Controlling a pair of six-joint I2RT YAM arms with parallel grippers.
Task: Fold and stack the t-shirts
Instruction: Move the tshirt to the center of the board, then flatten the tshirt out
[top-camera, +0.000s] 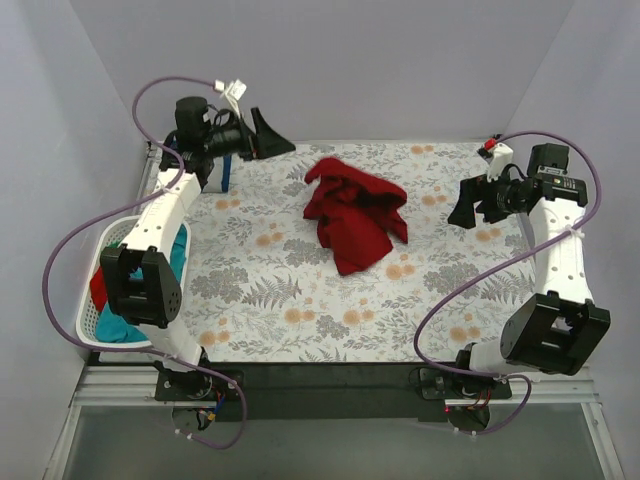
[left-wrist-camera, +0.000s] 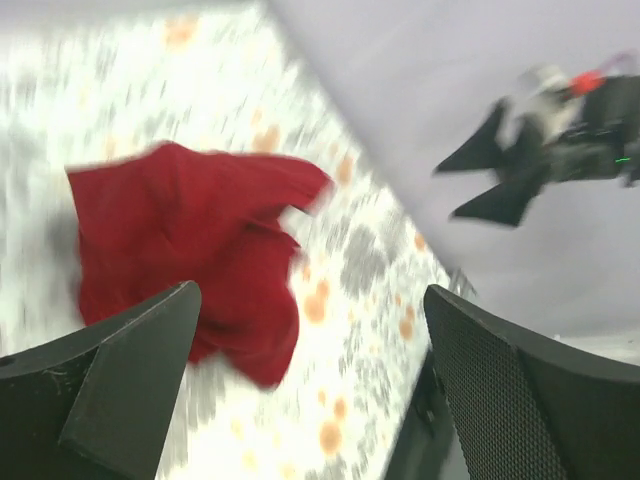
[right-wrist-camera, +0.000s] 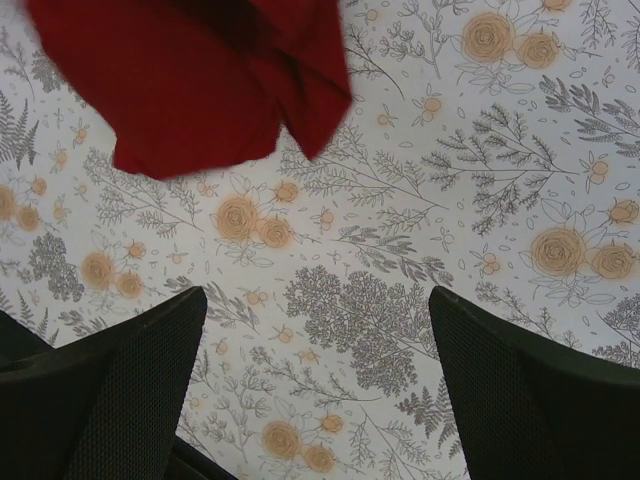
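— How do your hands stand?

— Both are apart and hold nothing. My left gripper (top-camera: 270, 135) hovers over the far left corner, jaws spread wide. My right gripper (top-camera: 463, 205) hangs on the right side, spread just as wide, with only the floral table cloth (top-camera: 280, 290) beneath it.

— And the shirt?

— The dark red t-shirt (top-camera: 352, 210) lies crumpled in a heap on the far half of the table, between my two grippers and touching neither. Its folds overlap every which way, and I can't make out a sleeve or a hem for certain.

— So how far along are you?

— One shirt done, I judge. A folded blue shirt lies in the far left corner of the table. The dark red one wants spreading flat first. Off my left side, the white laundry basket (top-camera: 88, 335) holds more: a teal shirt (top-camera: 118, 328) and a red shirt (top-camera: 98, 290) bunched inside, waiting their turn.

— What's left, then?

— The rest: flatten, fold, set down, then fetch the next.
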